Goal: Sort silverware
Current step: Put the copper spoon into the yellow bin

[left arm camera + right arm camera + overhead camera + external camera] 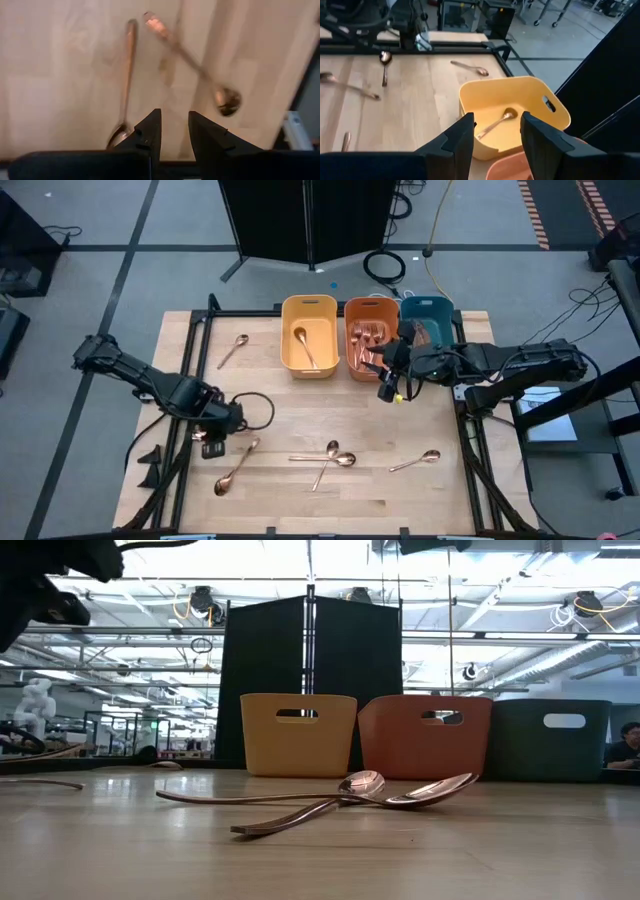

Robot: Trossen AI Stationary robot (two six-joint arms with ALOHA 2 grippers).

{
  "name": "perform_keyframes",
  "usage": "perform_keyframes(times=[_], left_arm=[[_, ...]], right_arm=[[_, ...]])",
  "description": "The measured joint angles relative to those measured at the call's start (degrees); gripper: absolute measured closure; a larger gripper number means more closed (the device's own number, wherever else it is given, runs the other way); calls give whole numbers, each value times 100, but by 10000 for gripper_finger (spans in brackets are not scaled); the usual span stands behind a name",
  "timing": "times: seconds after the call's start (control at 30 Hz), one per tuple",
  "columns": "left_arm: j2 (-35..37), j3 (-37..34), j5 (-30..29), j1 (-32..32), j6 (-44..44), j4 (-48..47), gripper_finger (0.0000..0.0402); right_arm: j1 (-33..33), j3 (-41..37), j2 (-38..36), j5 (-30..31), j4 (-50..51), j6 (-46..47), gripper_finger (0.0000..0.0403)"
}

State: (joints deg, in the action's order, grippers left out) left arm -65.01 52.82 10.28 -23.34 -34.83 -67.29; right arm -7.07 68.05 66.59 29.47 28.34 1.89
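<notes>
Left gripper (212, 448): near the desk (300, 510) left edge; fingers (150, 131) narrowly parted, apparently empty.
Right gripper (385, 385): beside the orange bin (352, 370); fingers partly open, empty.
Open desk: scattered spoons (330, 459).

Ahead of the left claw (212, 448), two spoons lie close on the worktop (300, 500), with bare wood between them. Farther toward the middle, two crossed spoons (328, 457) bar a straight sweep. The right claw (392, 388) hangs beside the orange bin (371, 338); the yellow bin (309, 335) and teal bin (428, 315) wall off the far edge.
</notes>
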Motion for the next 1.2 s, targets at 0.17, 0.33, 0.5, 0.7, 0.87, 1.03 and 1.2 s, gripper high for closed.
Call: perform_keyframes(times=[0.17,0.33,0.5,0.7,0.87,1.03,1.2], left_arm=[[-17,-63,-331,-260,-38,90,308],[-22,-665,-339,-384,-83,538,308],[-22,-1269,-34,-302,-235,494,308],[-22,-1706,400,-294,-236,1247,307],[-22,-2017,33,-289,-651,1228,283],[-22,-2050,-33,-294,-819,1292,251],[-22,-2050,-628,-294,-829,1260,233]], right_arm=[[0,0,0,-405,205,30,255],[-2,0,0,-719,398,137,255],[-2,0,0,-731,460,100,255],[-2,0,0,-734,461,48,255],[-2,0,0,-736,461,203,255],[-2,0,0,-907,453,211,255],[-4,0,0,-1017,450,261,255]])
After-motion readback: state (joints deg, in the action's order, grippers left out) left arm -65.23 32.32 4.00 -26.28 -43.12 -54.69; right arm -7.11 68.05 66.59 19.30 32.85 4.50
